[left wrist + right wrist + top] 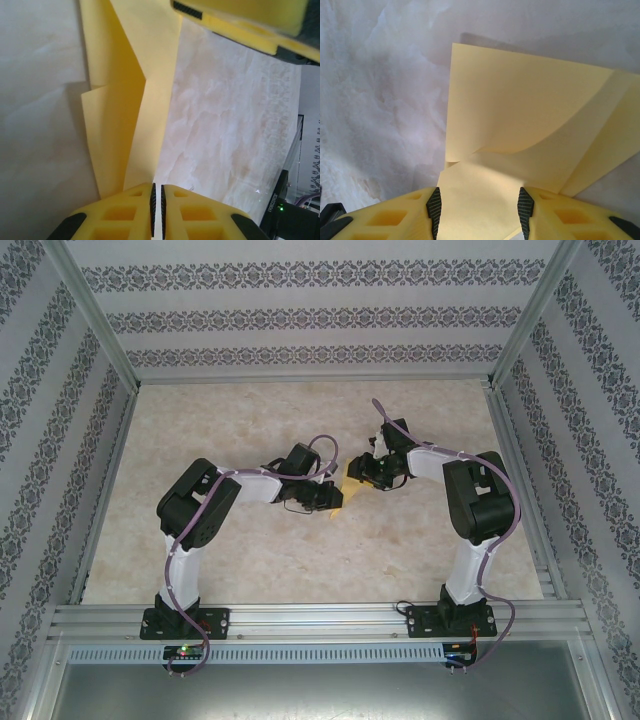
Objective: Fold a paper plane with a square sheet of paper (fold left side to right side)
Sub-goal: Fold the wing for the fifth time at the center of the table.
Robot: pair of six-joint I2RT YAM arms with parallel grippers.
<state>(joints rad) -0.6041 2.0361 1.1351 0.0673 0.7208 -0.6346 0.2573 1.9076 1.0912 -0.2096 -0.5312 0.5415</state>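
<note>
The left claw (pixel 328 502) and the right claw (pixel 363 477) are seen from above tip toward tip near the middle of the table (pixel 250 560). The paper (pixel 350 485) is seen between them.

In the left wrist view, the left claw (pixel 157 200) is pressed together, its black pads all but meeting. A narrow end of the paper (pixel 131 125) runs under the left finger, beside the slit between them. From that claw the paper is stretched away forward as a long creased strip, with a stepped fold on its left edge. Bare table (pixel 225 125) is seen to the right of the strip. At the strip's far end, a finger (pixel 240 20) of the right claw is seen over the paper.

In the right wrist view, the right claw (pixel 477 205) is spread, its pads well apart. A flap of the paper (pixel 520 115) is laid between the pads and spans the gap from one to the other. Whether its edges are pressed by the pads cannot be told. Ahead of this claw a larger layer with a curved lower edge is seen, and a diagonal crease is seen to the right. The table (pixel 380 100) is seen to the left.
</note>
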